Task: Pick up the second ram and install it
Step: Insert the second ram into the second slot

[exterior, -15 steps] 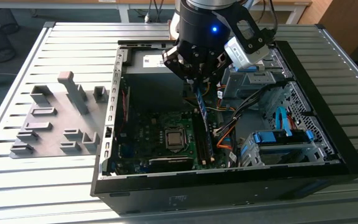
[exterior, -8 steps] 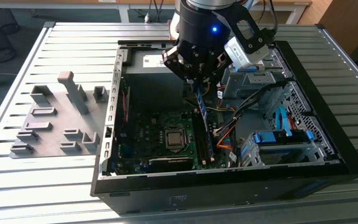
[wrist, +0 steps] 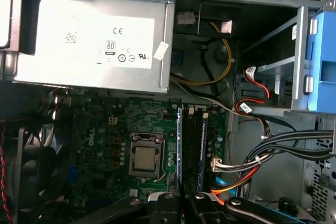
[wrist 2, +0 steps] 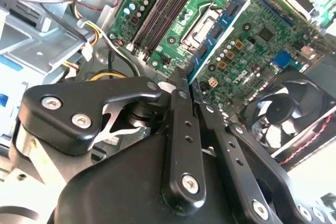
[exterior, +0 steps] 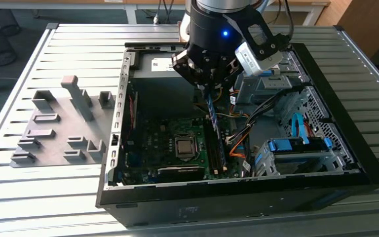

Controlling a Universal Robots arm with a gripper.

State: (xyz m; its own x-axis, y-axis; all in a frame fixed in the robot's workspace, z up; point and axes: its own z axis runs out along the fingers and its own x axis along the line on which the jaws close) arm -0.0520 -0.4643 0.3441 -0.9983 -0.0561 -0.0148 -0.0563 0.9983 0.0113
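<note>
Black finger links of the gripper (wrist 2: 185, 85) crowd the near part of the second wrist view, their two slim fingertips (wrist 2: 180, 77) drawn almost together around the end of the second ram (wrist 2: 220, 24), a thin blue-green strip with small chips along its face. From that pinch the ram runs straight away from the gripper, edge-on over the green motherboard (wrist 2: 252, 40). In the exterior view the arm (exterior: 219, 24) comes down steeply from above into the open computer case (exterior: 242, 197), its wrist just over the case's rear half and the gripper (exterior: 207, 86) pointing down into the interior. Below the fingertips the second ram (exterior: 212, 123) hangs as a dark, narrow blade, its far end down among the memory slots (exterior: 220, 148) beside the processor socket (exterior: 185, 146). In the first wrist view the strip (wrist: 179, 145) stands on edge directly ahead of the gripper (wrist: 181, 199), lined up along the dark slots (wrist: 193, 145), with the socket (wrist: 144, 160) to one side and the grey power supply (wrist: 94, 40) farther beyond. Whether the ram's lower edge is already touching a slot cannot be told. Beside the case, well away from the gripper, grey holder blocks (exterior: 64, 123) stand on the slatted table (exterior: 18, 197).
</note>
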